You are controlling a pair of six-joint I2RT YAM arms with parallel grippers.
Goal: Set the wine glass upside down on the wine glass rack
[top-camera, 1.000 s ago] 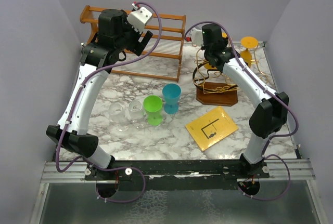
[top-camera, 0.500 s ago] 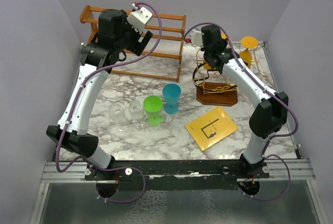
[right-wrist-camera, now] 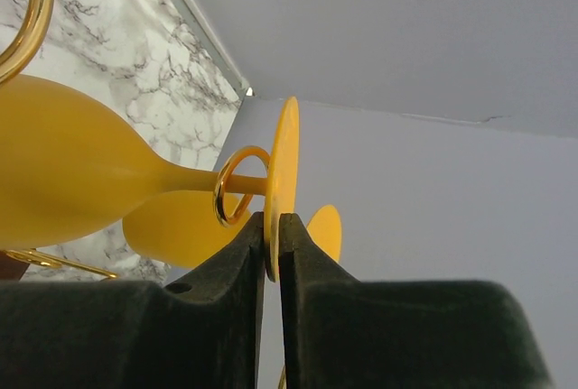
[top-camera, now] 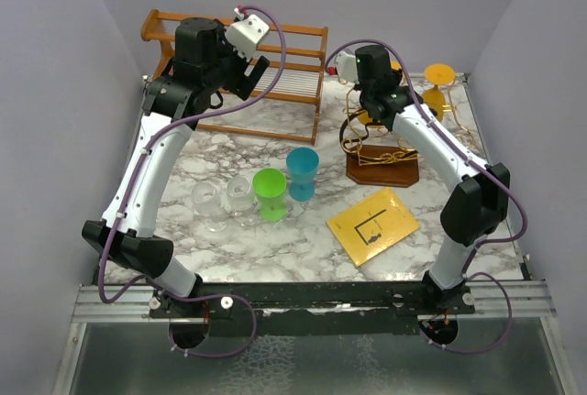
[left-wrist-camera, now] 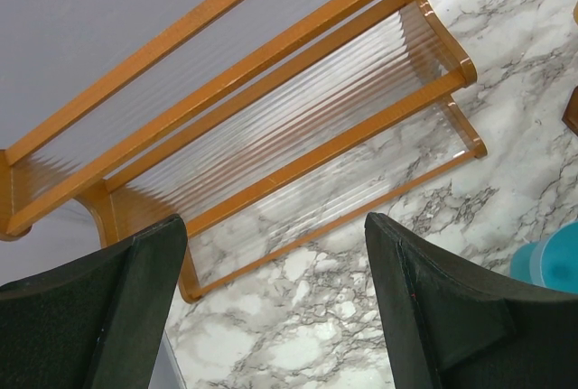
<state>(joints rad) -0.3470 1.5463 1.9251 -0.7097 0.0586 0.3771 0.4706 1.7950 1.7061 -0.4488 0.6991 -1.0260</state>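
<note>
Right gripper (right-wrist-camera: 271, 236), fingers pressed together on the thin foot of the yellow wine glass (right-wrist-camera: 72, 168), one pad on each face of the disc. The glass is at the gold wire rack (top-camera: 381, 152) at the far right of the marble table (top-camera: 275, 134); a curled gold ring (right-wrist-camera: 237, 186) of the rack circles its stem just behind the foot, and the bowl lies on the side toward the marble. From above, the right arm covers most of this glass, leaving only a patch of yellow among the wires. A second yellow glass (top-camera: 438, 82) hangs foot-up on the rack's far side, just beyond the held one. Left gripper (left-wrist-camera: 274, 226), fingers wide apart and holding nothing, raised over the orange-brown slatted shelf (left-wrist-camera: 271, 91) at the back left, well apart from the rack. Mid-table, in a loose row: a blue cup (top-camera: 302, 172), a green cup (top-camera: 271, 193) and two clear glasses (top-camera: 240, 198) (top-camera: 209, 204). A yellow card (top-camera: 373, 225) lies flat near the rack's dark wooden base (top-camera: 383, 170).
</note>
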